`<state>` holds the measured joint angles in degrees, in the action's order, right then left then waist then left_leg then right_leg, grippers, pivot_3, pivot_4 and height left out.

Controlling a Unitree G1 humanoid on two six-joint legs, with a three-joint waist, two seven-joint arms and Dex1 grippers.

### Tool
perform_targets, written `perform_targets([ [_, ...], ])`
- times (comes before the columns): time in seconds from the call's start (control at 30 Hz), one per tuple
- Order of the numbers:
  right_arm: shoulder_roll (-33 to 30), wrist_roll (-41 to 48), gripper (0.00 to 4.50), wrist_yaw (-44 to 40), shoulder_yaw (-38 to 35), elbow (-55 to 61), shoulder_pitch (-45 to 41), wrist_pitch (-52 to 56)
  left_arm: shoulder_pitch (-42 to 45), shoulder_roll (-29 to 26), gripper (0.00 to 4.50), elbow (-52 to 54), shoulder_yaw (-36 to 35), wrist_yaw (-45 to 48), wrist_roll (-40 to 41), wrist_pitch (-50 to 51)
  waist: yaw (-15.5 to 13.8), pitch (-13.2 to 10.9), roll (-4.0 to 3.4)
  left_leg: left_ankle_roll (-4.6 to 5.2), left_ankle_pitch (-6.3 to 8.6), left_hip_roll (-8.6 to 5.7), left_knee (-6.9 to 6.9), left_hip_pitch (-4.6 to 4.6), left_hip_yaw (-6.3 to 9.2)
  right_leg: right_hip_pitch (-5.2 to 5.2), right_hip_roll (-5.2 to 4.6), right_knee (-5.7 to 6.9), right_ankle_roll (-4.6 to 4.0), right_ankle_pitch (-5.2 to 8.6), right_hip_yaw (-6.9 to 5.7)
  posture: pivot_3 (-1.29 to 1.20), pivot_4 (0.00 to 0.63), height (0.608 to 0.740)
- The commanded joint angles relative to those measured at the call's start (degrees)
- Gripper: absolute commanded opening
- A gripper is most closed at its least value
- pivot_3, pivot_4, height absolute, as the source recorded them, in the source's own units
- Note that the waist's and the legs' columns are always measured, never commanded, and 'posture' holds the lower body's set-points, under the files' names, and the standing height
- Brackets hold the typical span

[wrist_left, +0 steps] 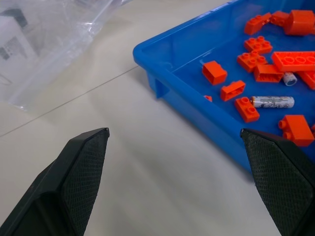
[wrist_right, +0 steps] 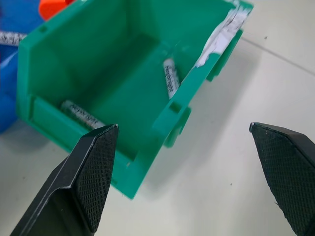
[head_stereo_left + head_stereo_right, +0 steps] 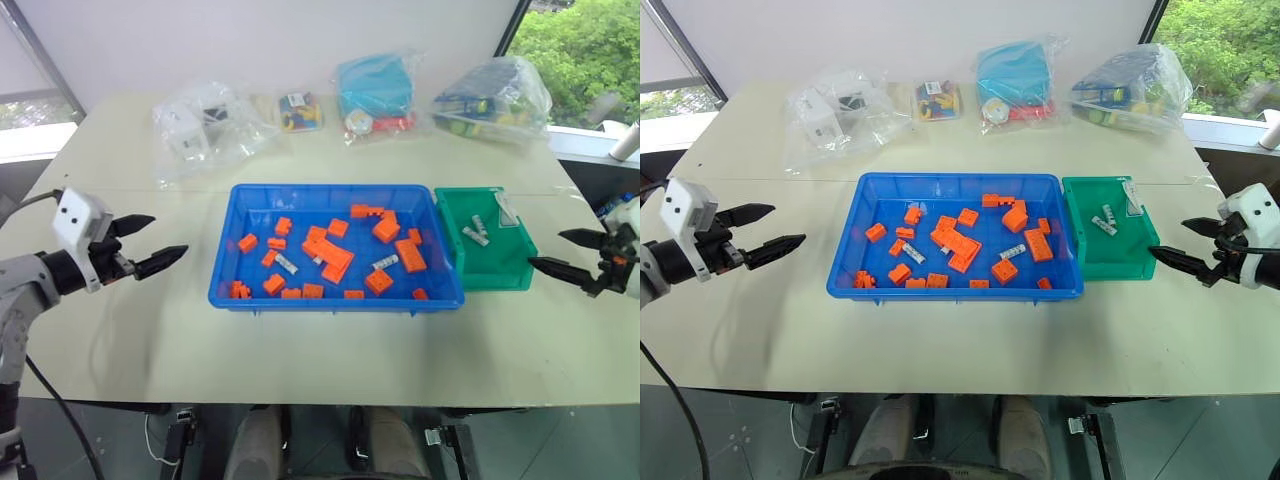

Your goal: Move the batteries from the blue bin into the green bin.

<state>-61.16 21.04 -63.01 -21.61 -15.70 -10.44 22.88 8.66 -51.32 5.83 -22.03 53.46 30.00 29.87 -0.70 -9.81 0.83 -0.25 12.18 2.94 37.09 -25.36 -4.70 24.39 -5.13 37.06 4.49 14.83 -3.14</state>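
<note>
Silver-grey cylindrical batteries (image 2: 171, 77) in the small green plastic bin (image 2: 49, 64) carry unreadable print; both grippers' jaws gape empty.

A pale desk (image 3: 120, 350) is seen. Orange building blocks (image 3: 330, 258) are scattered as loose pieces. Along the far edge of the desk, four clear plastic bags are lined up: one with white boxes (image 3: 200, 125), a small one with mixed coloured parts (image 3: 299, 111), one with a teal box (image 3: 375, 90), and one with dark and green items (image 3: 492, 100).
</note>
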Motion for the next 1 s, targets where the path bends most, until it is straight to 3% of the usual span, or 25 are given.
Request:
perform_targets([
  [0.03,-0.05,0.67,4.40,0.56,-2.04,2.09,0.68,-0.36,0.04,-0.96,4.50,1.88,-1.52,-0.14,0.01,-0.74,0.03,0.00,0.00,0.00,0.00,0.00,0.00,0.00,0.00,0.00,0.00,0.00,0.00,0.00,0.00,0.00,0.150,0.736],
  [0.73,-2.06,-0.40,4.40,3.19,-0.47,3.74,-3.57,3.34,-0.05,0.80,4.50,5.82,-0.39,-0.60,4.07,2.83,0.02,0.00,0.00,0.00,0.00,0.00,0.02,0.01,-0.01,0.00,0.04,0.02,0.01,-0.01,0.00,0.00,0.150,0.736],
  [1.0,1.69,8.80,4.40,4.02,6.87,25.17,-14.16,16.26,0.35,-2.16,4.50,13.23,-0.23,4.30,10.28,7.75,0.51,-0.02,-0.03,0.00,0.00,0.04,-0.02,0.01,0.11,0.03,0.05,0.04,0.02,-0.01,0.00,0.00,0.150,0.736],
])
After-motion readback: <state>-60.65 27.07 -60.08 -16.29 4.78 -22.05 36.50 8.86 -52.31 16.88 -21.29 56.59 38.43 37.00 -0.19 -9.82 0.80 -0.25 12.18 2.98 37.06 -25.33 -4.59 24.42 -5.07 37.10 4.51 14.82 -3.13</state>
